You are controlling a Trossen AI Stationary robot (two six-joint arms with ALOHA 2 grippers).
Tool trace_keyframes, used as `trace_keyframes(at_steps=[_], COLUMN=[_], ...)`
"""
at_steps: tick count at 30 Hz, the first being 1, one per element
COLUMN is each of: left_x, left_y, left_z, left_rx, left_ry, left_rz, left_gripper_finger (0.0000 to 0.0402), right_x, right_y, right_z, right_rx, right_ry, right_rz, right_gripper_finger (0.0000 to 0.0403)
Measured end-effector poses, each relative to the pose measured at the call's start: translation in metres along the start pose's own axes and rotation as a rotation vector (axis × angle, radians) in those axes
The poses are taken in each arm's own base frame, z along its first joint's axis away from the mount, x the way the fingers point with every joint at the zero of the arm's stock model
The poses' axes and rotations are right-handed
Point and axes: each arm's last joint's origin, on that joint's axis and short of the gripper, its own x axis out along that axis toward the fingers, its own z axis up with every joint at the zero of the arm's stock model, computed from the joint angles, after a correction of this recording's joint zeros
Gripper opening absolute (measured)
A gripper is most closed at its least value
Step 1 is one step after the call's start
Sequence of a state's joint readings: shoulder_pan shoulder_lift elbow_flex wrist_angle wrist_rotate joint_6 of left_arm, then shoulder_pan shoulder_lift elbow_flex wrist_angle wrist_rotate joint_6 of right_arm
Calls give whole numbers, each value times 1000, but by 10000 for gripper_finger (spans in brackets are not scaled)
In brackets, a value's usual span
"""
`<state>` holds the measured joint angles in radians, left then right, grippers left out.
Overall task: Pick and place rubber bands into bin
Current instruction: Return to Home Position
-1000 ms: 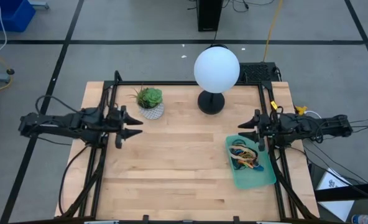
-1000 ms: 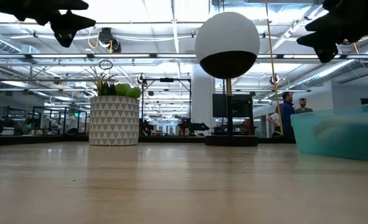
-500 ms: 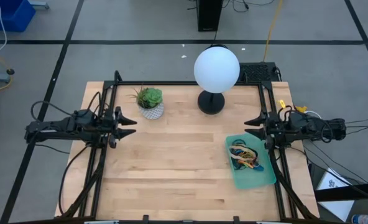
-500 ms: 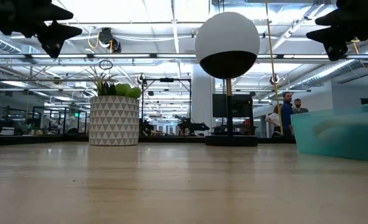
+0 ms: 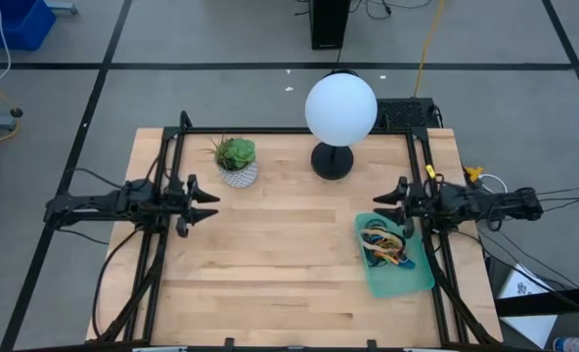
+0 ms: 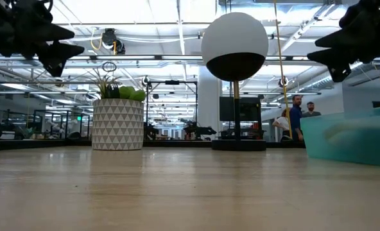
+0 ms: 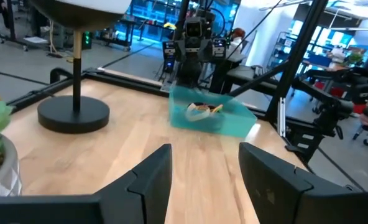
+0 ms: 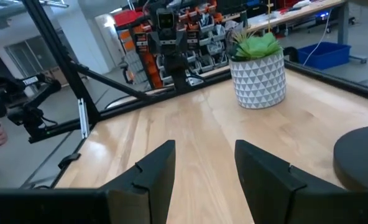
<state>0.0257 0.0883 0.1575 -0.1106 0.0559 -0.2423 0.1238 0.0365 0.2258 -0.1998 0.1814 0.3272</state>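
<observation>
- High view: the left gripper (image 5: 209, 205) hangs over the left edge of the table (image 5: 270, 293), at middle left of the frame, pointing toward the centre; its two fingers are spread apart with nothing between them.
- High view: the right gripper (image 5: 379, 209) hangs at middle right of the frame, just above the bin's upper edge in the picture, pointing toward the centre; its fingers are likewise spread and hold nothing.
- High view: the bin (image 5: 412, 281) lies flat on the table at lower right of the frame, close to the table's right edge; the rubber bands (image 5: 384, 244) lie in a tangled heap in its upper half, in black, yellow, red and blue.
- High view: a plant pot (image 5: 238, 175) stands at upper left of the table; a lamp (image 5: 340, 108) with a white globe stands at upper centre.
- Low view: both grippers are well clear of the table top, the left (image 6: 77, 40) in the upper left corner, the right (image 6: 313, 49) in the upper right corner; the bin's wall (image 6: 350, 138) shows at the right edge.
- Left wrist view: the fingers (image 7: 153, 177) stand apart; the bin (image 7: 224, 124) with bands inside sits beyond them, near frame centre.
- Right wrist view: the fingers (image 8: 262, 168) stand apart; the plant pot (image 8: 258, 78) sits at upper right.
</observation>
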Motion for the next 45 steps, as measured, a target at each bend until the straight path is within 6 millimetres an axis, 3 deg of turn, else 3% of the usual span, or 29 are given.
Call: trace_keyframes(at_steps=[6,16,24,45], left_x=[5,8,8,9], left_y=[4,7,7,8], left_z=[-13,-27,-28,-28], left_rx=[-2,-14,1,39], left_ry=[-22,2,2,0], left_rz=[-5,1,4,31], left_gripper_finger=[193,193,193,193], right_x=[4,4,13,13], right_y=[-2,-2,-6,-5], right_z=[-9,-7,-26,-24], right_rx=[24,15,14,59], right_ry=[17,-10,-59,-83], right_rz=[-5,3,21,64], right_gripper_finger=[160,160,160,160])
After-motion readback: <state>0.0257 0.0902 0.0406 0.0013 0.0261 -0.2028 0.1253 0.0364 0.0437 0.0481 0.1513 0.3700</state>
